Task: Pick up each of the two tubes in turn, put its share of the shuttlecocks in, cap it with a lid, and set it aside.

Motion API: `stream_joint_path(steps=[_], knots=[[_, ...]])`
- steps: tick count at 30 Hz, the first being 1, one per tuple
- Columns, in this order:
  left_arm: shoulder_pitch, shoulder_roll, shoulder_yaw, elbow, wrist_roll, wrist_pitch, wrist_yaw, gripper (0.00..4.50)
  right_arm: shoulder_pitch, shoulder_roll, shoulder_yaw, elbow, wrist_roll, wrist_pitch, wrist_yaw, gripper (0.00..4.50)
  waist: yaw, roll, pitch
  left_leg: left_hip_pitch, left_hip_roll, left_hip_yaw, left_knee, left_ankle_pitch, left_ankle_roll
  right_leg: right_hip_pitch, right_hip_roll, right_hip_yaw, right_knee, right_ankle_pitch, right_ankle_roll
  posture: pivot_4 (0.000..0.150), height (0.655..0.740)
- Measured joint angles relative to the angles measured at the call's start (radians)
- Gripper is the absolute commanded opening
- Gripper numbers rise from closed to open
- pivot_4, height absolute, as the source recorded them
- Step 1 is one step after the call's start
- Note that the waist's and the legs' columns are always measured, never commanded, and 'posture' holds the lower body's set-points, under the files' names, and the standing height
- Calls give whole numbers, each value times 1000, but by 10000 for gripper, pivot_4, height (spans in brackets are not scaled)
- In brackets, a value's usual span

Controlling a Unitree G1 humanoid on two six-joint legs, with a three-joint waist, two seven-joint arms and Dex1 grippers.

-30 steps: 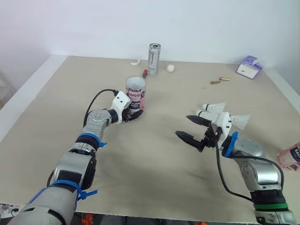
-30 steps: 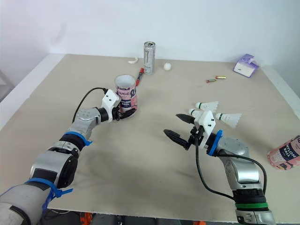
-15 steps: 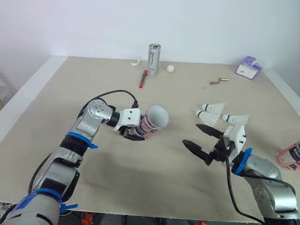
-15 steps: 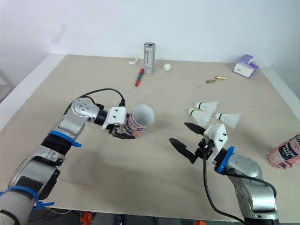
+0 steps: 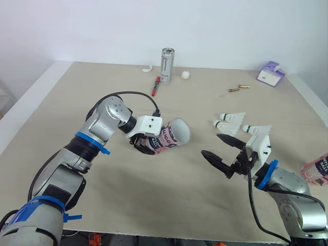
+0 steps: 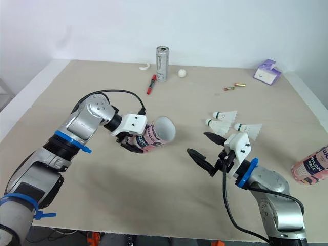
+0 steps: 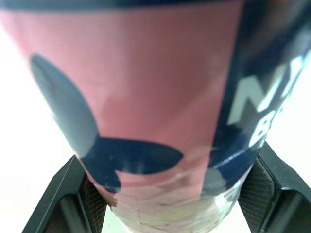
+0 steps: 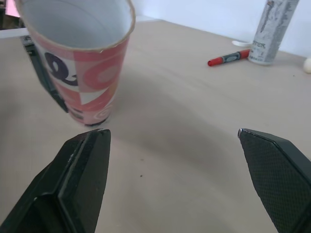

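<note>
**Progress.** The first step is in hand. The left gripper [image 5: 146, 146] is clamped on the lower body of the pink tube [image 5: 169, 137] and holds it above the table [image 5: 169, 200]. The tube is tilted, with its open mouth towards the right gripper [image 5: 212, 145]. The right wrist view shows no shuttlecock in as much of the tube's interior as is visible.

The right gripper is spread wide and carries nothing. Three shuttlecocks [image 5: 233, 117] [image 5: 224, 126] [image 5: 259, 129] lie on the table just beyond it, none loaded.

A second pink tube [image 5: 318, 170] sits at the table's right edge, well apart from both grippers. I cannot identify a lid with confidence. Filling, capping and setting aside are judged outstanding for both tubes.

**Markings.**
- **Held tube:** the left wrist view shows pink with a dark blue band and parts of large white letters, not readable as a word.
- **Second tube:** its label appears to end in "BALL".
- **Silver drinks can [image 5: 167, 65]:** the wording is too small to read.
</note>
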Motion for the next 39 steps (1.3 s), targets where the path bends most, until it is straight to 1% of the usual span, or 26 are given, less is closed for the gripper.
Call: stream_joint_path(steps=[3, 7, 8, 10, 14, 16, 22, 24, 29, 31, 33, 34, 35, 36, 38, 39], knots=[[-2, 0, -4, -7, 3, 13, 0, 31481, 1, 1, -9, 7, 1, 10, -14, 45000, 0, 0, 0, 0, 0, 0, 0, 0, 0, 0, 0, 1, 0, 0, 0, 1500, 7400], [-7, -1, -15, -24, 10, 41, 0, 31481, 3, 29, -65, 36, 5, 33, -88, 45000, 0, 0, 0, 0, 0, 0, 0, 0, 0, 0, 0, 1, 0, 0, 0, 1500, 7400], [-11, -1, -22, -28, 13, 51, 0, 31481, -1, 33, -105, 71, 5, 56, -142, 45000, 0, 0, 0, 0, 0, 0, 0, 0, 0, 0, 0, 1, 0, 0, 0, 1500, 7400], [-12, -1, -25, -36, 19, 65, 0, 31481, -22, 33, -127, 115, 5, 81, -175, 45000, 0, 0, 0, 0, 0, 0, 0, 0, 0, 0, 1, 2, 0, 0, 0, 1500, 7400], [-14, -2, -32, -45, 20, 69, 0, 31481, -56, 32, -123, 157, -1, 105, -189, 45000, 0, 1, -1, 0, 0, 0, 0, 0, 0, 0, 1, 2, 1, 0, 0, 1500, 7400], [-22, -11, -42, -44, 22, 80, 3, 31481, -138, 29, -113, 247, -19, 118, -199, 45000, -1, 2, -1, 0, -1, 1, 1, 0, 0, 0, 1, 4, 1, 0, 1, 1500, 7400], [-25, -26, -46, -44, 21, 80, 8, 31481, -208, 29, -89, 302, -34, 122, -197, 45000, 0, 2, -1, -1, -2, 0, 1, 0, 0, 0, 1, 4, 1, -1, 1, 1500, 7400], [-27, -26, -46, -44, 20, 80, 8, 31481, -259, 29, -56, 363, -53, 128, -193, 45000, 0, 2, -1, -2, -3, 0, 0, 0, 0, 0, 1, 5, 1, -1, 1, 1500, 7400], [-27, -26, -46, -44, 19, 81, 10, 31481, -297, 32, -29, 408, -67, 142, -191, 45000, 0, 2, -1, -2, -3, 0, 0, 0, 0, 0, 1, 5, 1, -1, 1, 1500, 7400], [-26, -24, -46, -44, 19, 82, 12, 31481, -334, 37, -22, 458, -83, 151, -201, 45000, -1, 2, -1, -2, -3, 0, 1, 0, 0, 0, 1, 5, 1, -1, 2, 1500, 7400], [-26, -25, -46, -45, 20, 84, 13, 31130, -368, 41, -11, 499, -95, 153, -201, 40030, -2, 2, -1, -1, -2, 0, 1, 0, 0, 0, 2, 6, 1, -1, 2, 1500, 7400], [-26, -24, -46, -45, 19, 84, 14, 31130, -371, 41, -8, 503, -97, 153, -201, 38273, -2, 2, -1, -1, -2, 0, 1, 0, 0, 0, 2, 6, 1, -1, 2, 1500, 7400], [-26, -24, -46, -45, 20, 85, 15, 31130, -385, 43, -1, 520, -103, 153, -203, 34719, -2, 2, -1, -1, -2, 0, 1, 0, 0, 0, 2, 6, 1, 0, 2, 1500, 7400], [-26, -26, -46, -45, 20, 85, 18, 31130, -396, 45, 2, 533, -106, 153, -204, 29631, -2, 2, -1, -1, -2, 0, 1, 0, 0, 0, 2, 6, 1, 0, 2, 1500, 7400], [-26, -27, -46, -45, 19, 85, 25, 31130, -423, 54, 5, 561, -120, 153, -210, 25018, -2, 3, -1, -2, -3, 0, 1, 0, 1, 0, 1, 6, 1, 0, 2, 1500, 7400], [-26, -28, -46, -45, 19, 85, 28, 31130, -433, 55, 5, 573, -122, 152, -211, 19406, -2, 2, -1, -2, -3, 0, 1, 0, 1, 0, 1, 6, 1, 0, 2, 1500, 7400]])
